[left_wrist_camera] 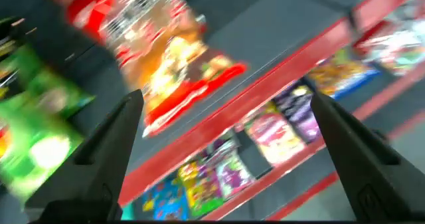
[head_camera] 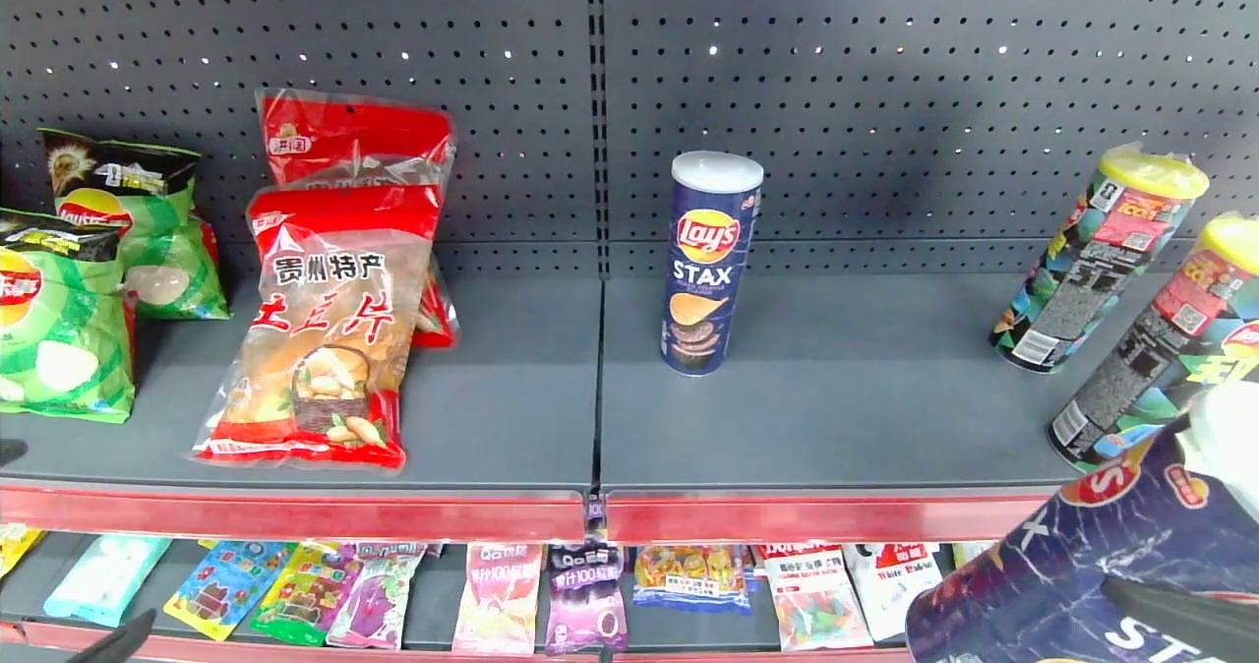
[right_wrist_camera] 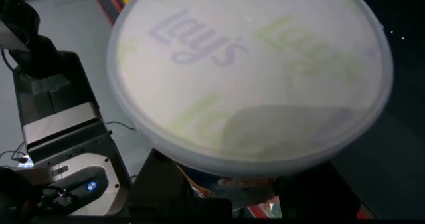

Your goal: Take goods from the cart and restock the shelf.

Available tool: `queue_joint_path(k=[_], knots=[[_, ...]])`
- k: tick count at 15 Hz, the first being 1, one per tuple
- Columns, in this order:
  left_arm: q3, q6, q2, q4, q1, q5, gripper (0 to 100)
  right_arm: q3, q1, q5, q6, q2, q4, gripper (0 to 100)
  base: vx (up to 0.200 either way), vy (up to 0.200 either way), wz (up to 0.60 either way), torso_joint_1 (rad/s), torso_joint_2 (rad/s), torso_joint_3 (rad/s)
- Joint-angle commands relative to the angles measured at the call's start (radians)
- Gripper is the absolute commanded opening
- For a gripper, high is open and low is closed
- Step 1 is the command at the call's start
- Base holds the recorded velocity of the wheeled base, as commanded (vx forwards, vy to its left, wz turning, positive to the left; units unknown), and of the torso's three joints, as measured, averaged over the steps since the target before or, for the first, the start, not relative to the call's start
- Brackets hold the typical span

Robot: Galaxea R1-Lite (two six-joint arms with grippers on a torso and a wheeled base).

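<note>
A dark blue chip can (head_camera: 1072, 574) with a white lid hangs tilted in front of the shelf's right end, and my right gripper (head_camera: 1175, 606) is shut on its body. Its lid (right_wrist_camera: 246, 71) hides most of the fingers in the right wrist view. A matching blue can (head_camera: 710, 262) stands upright in the middle of the grey upper shelf (head_camera: 836, 417). My left gripper (left_wrist_camera: 232, 164) is open and holds nothing, low in front of the shelf's left part, facing the red snack bags (left_wrist_camera: 166, 58).
Two red bags of potato crisps (head_camera: 329, 329) lean at the shelf's left, with green chip bags (head_camera: 69, 299) beyond them. Two colourful cans with yellow lids (head_camera: 1097, 260) stand at the right. Candy packets (head_camera: 590, 594) fill the lower shelf. Bare shelf lies around the upright can.
</note>
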Motion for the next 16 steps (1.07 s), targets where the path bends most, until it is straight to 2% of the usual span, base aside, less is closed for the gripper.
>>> queue_joint_path(k=[1,2,3,4,5,7,9,10,12,13,14,15,16], knots=[[-0.167,-0.068,0.286,-0.042,-0.092,-0.058,100,-0.002,0.003,0.0,0.001,-0.017,-0.001,0,0.0,0.0,0.0,0.0,0.0,0.0],[-0.197,-0.097,0.409,-0.127,-0.115,-0.064,100,0.0,0.0,-0.003,0.002,-0.017,-0.002,0,0.0,0.0,0.0,0.0,0.0,0.0],[-0.213,-0.156,0.488,-0.198,-0.138,-0.101,100,-0.002,-0.001,-0.005,0.002,-0.017,-0.002,0,0.0,0.0,0.0,0.0,0.0,0.0],[-0.239,-0.241,0.57,-0.261,-0.185,-0.198,100,-0.005,-0.003,-0.006,0.002,-0.018,-0.001,0,0.0,0.0,0.0,0.0,0.0,0.0],[-0.288,-0.303,0.652,-0.338,-0.205,-0.276,100,-0.012,-0.008,-0.009,0.004,-0.018,-0.001,0,0.0,0.0,0.0,0.0,0.0,0.0],[-0.378,-0.303,0.803,-0.41,-0.228,-0.297,100,-0.028,-0.012,-0.02,0.004,-0.017,0.002,0,0.0,0.0,0.0,0.0,0.0,0.0],[-0.467,-0.303,0.899,-0.419,-0.25,-0.345,100,-0.029,-0.014,-0.022,0.004,-0.018,0.006,0,0.0,0.0,0.0,0.0,0.0,0.0],[-0.541,-0.303,0.971,-0.419,-0.268,-0.35,100,-0.029,-0.012,-0.028,0.004,-0.018,0.007,0,0.0,0.0,0.0,0.0,0.0,0.0],[-0.595,-0.301,1.025,-0.419,-0.268,-0.35,100,-0.029,-0.014,-0.032,0.004,-0.018,0.007,0,0.0,0.0,0.0,0.0,0.0,0.0],[-0.63,-0.281,1.068,-0.419,-0.265,-0.354,100,-0.034,-0.014,-0.034,0.004,-0.018,0.007,0,0.0,0.0,0.0,0.0,0.0,0.0],[-0.655,-0.245,1.105,-0.42,-0.25,-0.354,100,-0.034,-0.014,-0.034,0.004,-0.018,0.009,0,0.0,0.0,0.0,0.0,0.0,0.0],[-0.665,-0.228,1.117,-0.42,-0.24,-0.354,100,-0.032,-0.014,-0.034,0.004,-0.018,0.009,0,0.0,0.0,0.0,0.0,0.0,0.0],[-0.707,-0.183,1.162,-0.419,-0.227,-0.359,100,-0.029,-0.014,-0.034,0.004,-0.018,0.007,0,0.0,0.0,0.0,0.0,0.0,0.0]])
